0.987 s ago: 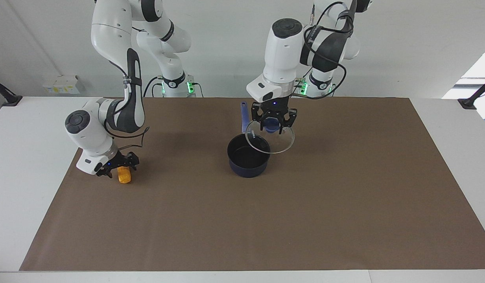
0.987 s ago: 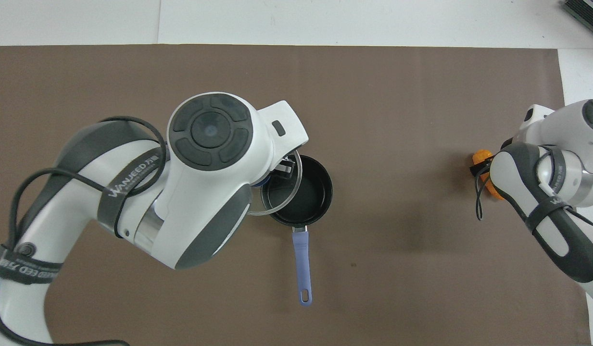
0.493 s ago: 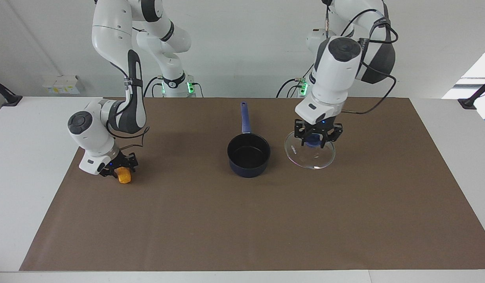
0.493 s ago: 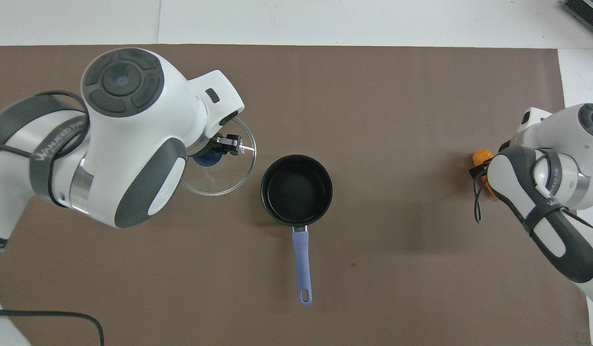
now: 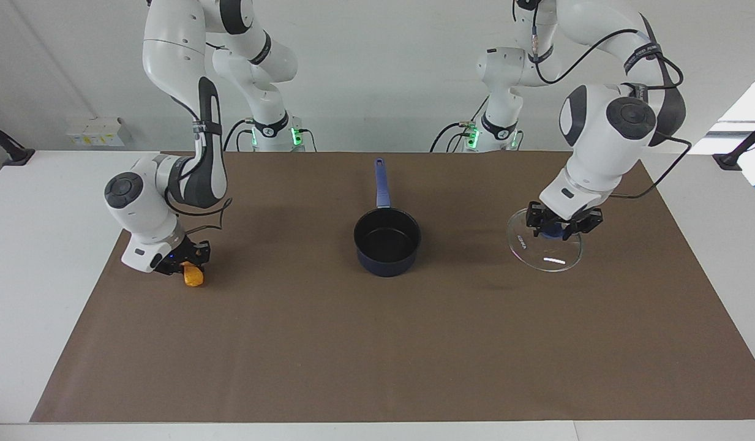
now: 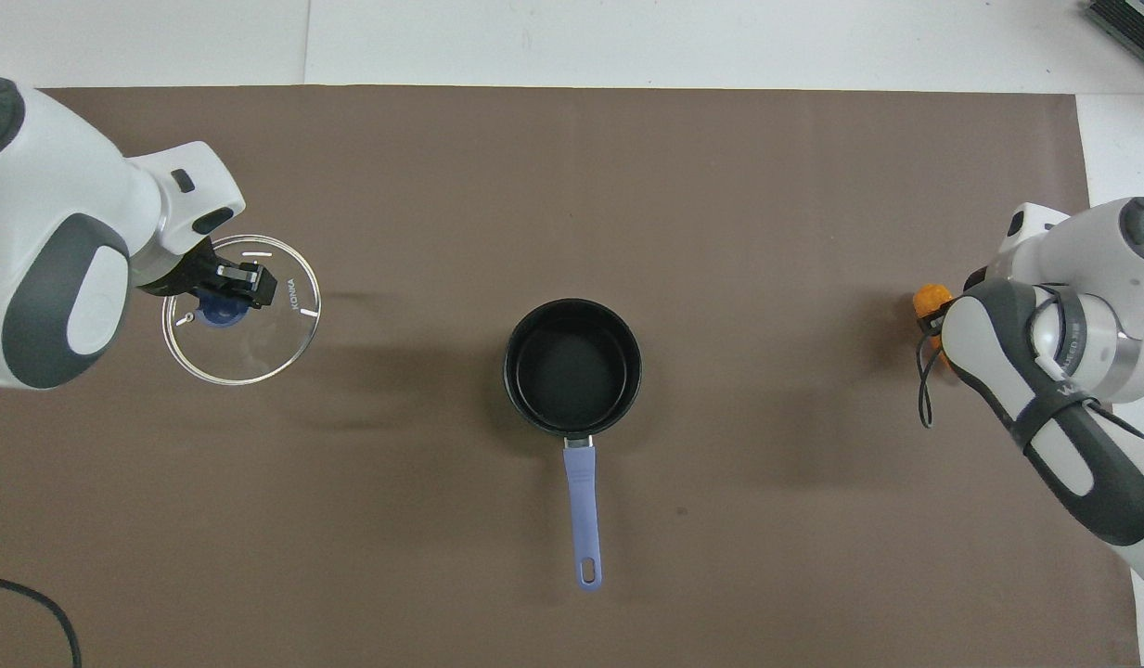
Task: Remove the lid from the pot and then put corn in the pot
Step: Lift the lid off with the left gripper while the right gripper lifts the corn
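Note:
The navy pot (image 5: 386,264) stands uncovered in the middle of the brown mat, its black inside bare and its blue handle (image 5: 382,182) pointing toward the robots; it also shows in the overhead view (image 6: 635,366). My left gripper (image 5: 562,225) is shut on the blue knob of the glass lid (image 5: 545,252) and holds it tilted, well above the mat toward the left arm's end, also in the overhead view (image 6: 247,357). My right gripper (image 5: 184,262) is shut on the yellow-orange corn (image 5: 195,278) at the mat's right-arm end. In the overhead view only the corn's tip (image 6: 929,301) shows beside the arm.
The brown mat (image 5: 377,355) covers most of the white table (image 5: 40,257). The left arm's black cable (image 6: 33,603) hangs over the mat's corner nearest that arm. A small white box (image 5: 95,131) sits at the wall by the right arm's end.
My left gripper has carried the lid from over the pot sideways to the left arm's end and lowered it. My right gripper's fingers have closed in on the corn.

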Controlling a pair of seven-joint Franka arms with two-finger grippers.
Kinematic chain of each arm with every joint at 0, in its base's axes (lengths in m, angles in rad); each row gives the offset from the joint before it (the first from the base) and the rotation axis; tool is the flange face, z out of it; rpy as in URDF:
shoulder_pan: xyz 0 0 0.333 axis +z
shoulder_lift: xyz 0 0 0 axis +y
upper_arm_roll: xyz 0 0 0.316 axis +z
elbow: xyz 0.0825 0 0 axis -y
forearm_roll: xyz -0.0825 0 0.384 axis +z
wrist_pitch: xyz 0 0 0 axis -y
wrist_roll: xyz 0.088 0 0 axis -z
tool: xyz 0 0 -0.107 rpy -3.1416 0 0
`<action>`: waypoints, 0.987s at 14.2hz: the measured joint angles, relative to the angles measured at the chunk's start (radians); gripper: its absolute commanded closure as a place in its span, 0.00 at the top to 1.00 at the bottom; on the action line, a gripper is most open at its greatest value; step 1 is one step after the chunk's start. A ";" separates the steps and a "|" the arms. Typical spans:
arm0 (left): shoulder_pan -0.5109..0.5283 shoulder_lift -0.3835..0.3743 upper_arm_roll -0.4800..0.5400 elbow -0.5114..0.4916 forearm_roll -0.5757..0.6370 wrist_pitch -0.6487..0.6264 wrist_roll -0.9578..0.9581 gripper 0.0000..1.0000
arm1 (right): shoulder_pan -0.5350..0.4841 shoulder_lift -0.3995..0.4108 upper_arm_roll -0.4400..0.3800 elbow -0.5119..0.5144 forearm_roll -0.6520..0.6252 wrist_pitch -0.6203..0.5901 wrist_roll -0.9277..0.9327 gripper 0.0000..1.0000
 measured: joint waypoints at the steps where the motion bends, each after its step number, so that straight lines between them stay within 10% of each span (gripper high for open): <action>1: 0.042 -0.030 0.001 -0.062 0.000 0.041 0.052 0.00 | 0.003 -0.007 0.001 0.018 0.003 -0.005 0.002 0.00; 10: 0.263 -0.150 0.002 -0.512 -0.001 0.390 0.254 0.00 | 0.098 -0.239 0.032 0.171 0.004 -0.415 0.239 0.00; 12: 0.268 -0.150 0.002 -0.567 -0.001 0.453 0.254 0.96 | 0.164 -0.254 0.035 0.211 -0.004 -0.484 0.352 0.00; 14: 0.269 -0.150 0.001 -0.569 -0.001 0.465 0.252 1.00 | 0.251 -0.255 0.037 0.235 -0.019 -0.501 0.487 0.00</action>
